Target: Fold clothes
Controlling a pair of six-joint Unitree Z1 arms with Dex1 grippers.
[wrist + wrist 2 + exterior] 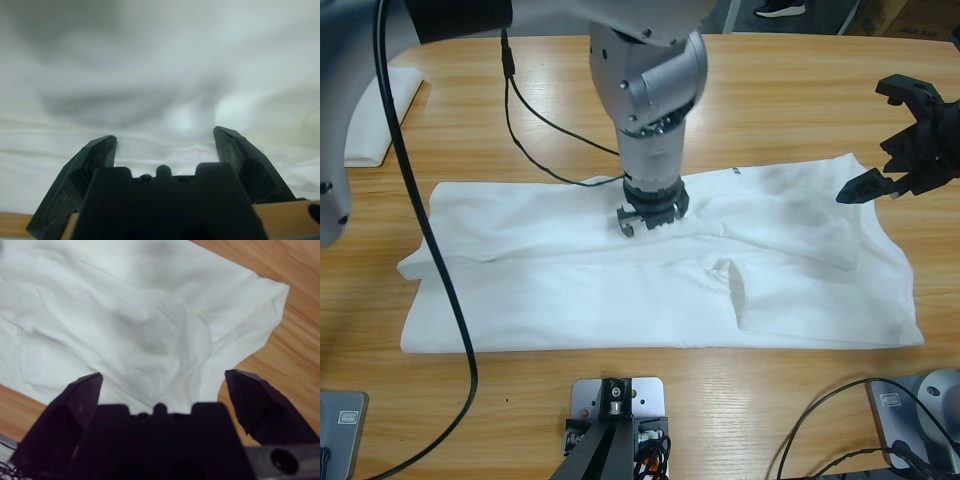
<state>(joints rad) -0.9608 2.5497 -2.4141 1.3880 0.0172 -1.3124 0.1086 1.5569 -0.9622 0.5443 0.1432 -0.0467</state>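
The clothes are one large white T-shirt [620,290] lying flat across the middle of the wooden table [790,90], with creased folds and a sleeve flap near its centre. My left gripper [652,215] comes straight down from the top onto the shirt's upper middle. In the left wrist view the left gripper [165,136] is open, and white fabric [165,75] fills the view just beyond the tips. My right gripper [874,178] hovers open above the shirt's upper right corner. The right wrist view shows the right gripper [163,376] held clear of that rumpled corner [150,330].
A second folded white cloth [380,110] lies at the table's far left. A thick black cable [420,220] drapes over the shirt's left side, and a thin one [535,115] runs to the left arm. Bare wood shows along the front edge.
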